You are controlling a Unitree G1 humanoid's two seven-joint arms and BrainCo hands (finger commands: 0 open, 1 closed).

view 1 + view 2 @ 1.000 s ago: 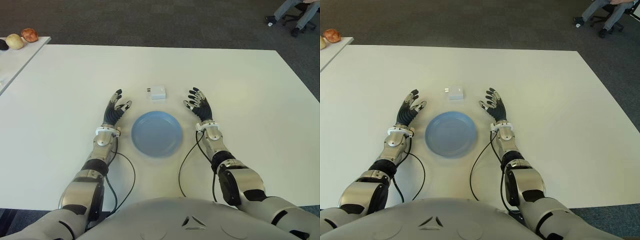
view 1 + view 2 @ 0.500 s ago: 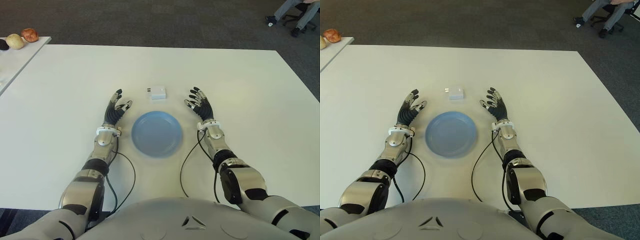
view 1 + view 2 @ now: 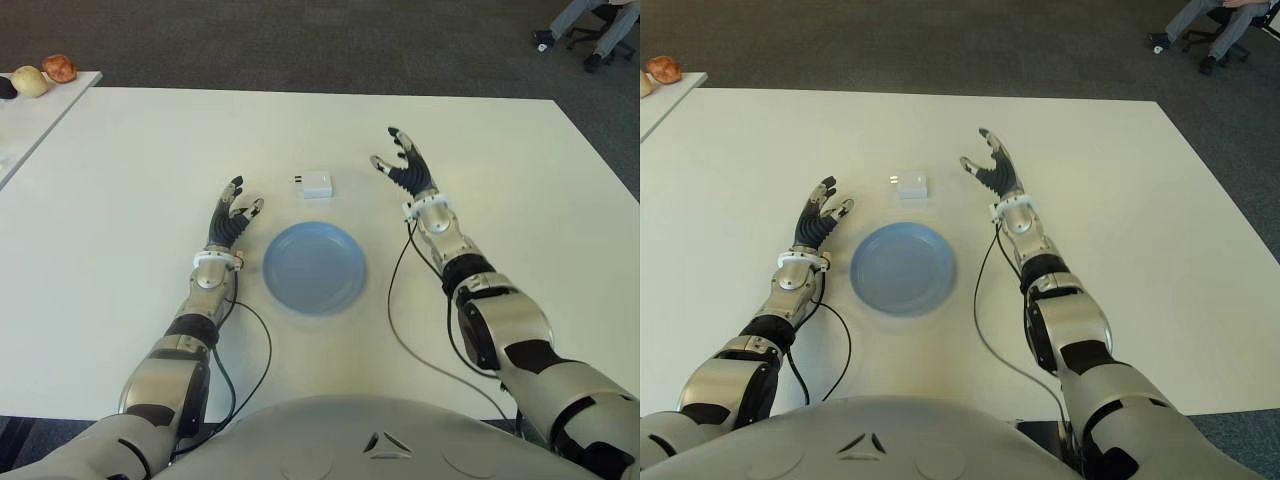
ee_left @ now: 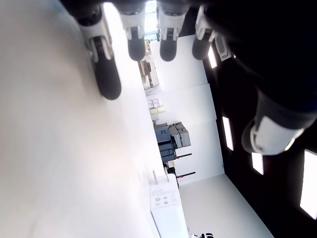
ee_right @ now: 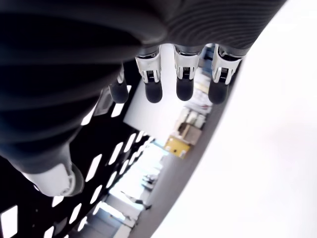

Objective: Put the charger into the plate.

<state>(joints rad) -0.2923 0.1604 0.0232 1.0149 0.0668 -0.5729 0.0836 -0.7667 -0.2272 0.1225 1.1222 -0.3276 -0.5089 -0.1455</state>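
A white charger (image 3: 317, 185) lies flat on the white table (image 3: 120, 170), just beyond the far rim of the blue plate (image 3: 313, 267) and apart from it; the plate holds nothing. The right hand (image 3: 406, 168) is raised over the table to the right of the charger, roughly level with it and clear of it, its fingers (image 5: 184, 74) straight and spread, holding nothing. The left hand (image 3: 232, 219) shows to the left of the plate, nearer the robot than the charger, its fingers (image 4: 105, 64) also extended and apart with nothing in them; its wrist view shows the charger farther off on the tabletop. At the far left, a second white table (image 3: 40, 110) carries a few rounded items (image 3: 44, 76). At the top right corner, a person's legs (image 3: 590, 20) show beside a wheeled chair.
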